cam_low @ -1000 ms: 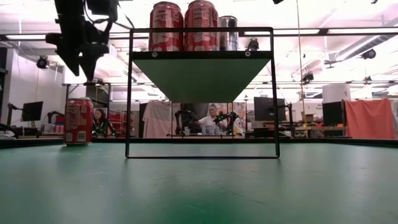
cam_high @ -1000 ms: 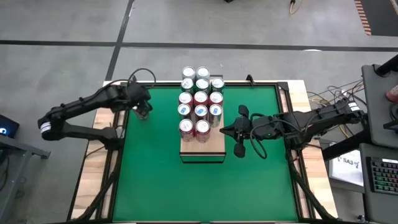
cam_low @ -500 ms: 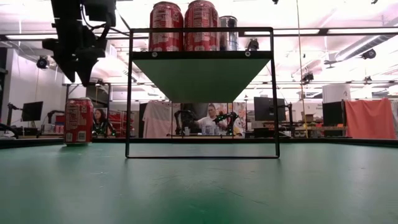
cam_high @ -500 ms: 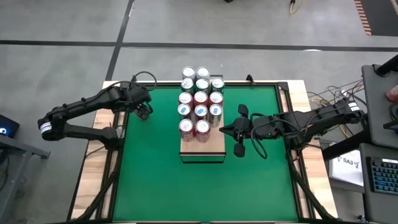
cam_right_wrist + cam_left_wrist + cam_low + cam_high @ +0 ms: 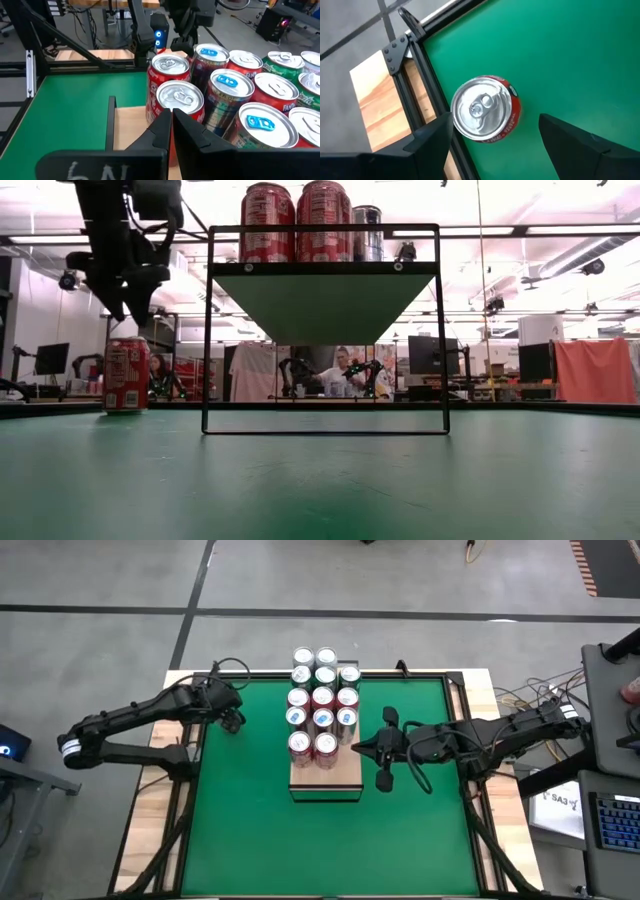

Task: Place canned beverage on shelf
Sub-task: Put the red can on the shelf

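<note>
A red beverage can [image 5: 485, 108] stands upright on the green mat near the table's far left corner, also seen in the low view [image 5: 126, 374]. My left gripper [image 5: 495, 119] hangs open just above it, one finger on either side, touching nothing; the high view shows it at the far left [image 5: 230, 720]. The shelf [image 5: 340, 778] is a pale wooden board on a dark frame [image 5: 325, 270] at the table's middle, with several cans [image 5: 322, 698] standing on it. My right gripper [image 5: 363, 750] is shut and points level at the shelf's right side, close to the nearest cans [image 5: 180, 100].
The shelf's near end [image 5: 325, 782] is bare wood. The table's dark frame rail [image 5: 427, 75] and wooden rim [image 5: 380, 107] run close beside the red can. Open green mat [image 5: 330, 840] lies toward the near edge. A desk with a keyboard [image 5: 610, 825] stands right of the table.
My left gripper has sunk a little toward the red can and stays open. The can and my right gripper have kept still.
</note>
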Robot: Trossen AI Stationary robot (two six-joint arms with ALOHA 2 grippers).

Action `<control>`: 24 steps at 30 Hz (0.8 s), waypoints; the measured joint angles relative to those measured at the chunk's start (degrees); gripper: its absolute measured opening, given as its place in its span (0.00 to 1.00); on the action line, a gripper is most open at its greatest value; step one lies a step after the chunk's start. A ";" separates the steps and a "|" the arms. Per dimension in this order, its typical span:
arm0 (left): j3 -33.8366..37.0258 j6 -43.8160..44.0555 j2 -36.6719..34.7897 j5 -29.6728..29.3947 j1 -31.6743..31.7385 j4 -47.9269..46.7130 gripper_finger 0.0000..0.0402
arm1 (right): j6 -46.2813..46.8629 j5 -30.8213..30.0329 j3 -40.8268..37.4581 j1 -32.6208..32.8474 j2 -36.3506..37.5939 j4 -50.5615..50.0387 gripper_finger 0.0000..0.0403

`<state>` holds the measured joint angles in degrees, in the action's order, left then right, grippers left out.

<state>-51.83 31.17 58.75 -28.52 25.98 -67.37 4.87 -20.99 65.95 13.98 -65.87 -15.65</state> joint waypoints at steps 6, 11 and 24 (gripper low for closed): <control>0.00 -0.67 -0.01 -0.72 0.00 0.96 0.72 | -1.10 0.00 0.00 0.00 -0.02 0.61 0.02; 0.00 -2.10 -0.01 -0.50 0.00 1.12 0.78 | -1.75 0.00 0.00 0.00 -0.02 1.12 0.02; 0.00 1.03 0.74 0.55 -0.01 4.85 0.81 | -1.99 -0.02 0.00 0.00 -0.02 1.18 0.02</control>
<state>-51.83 32.20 59.49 -27.97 25.96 -62.52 2.87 -21.02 65.95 13.98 -65.89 -14.47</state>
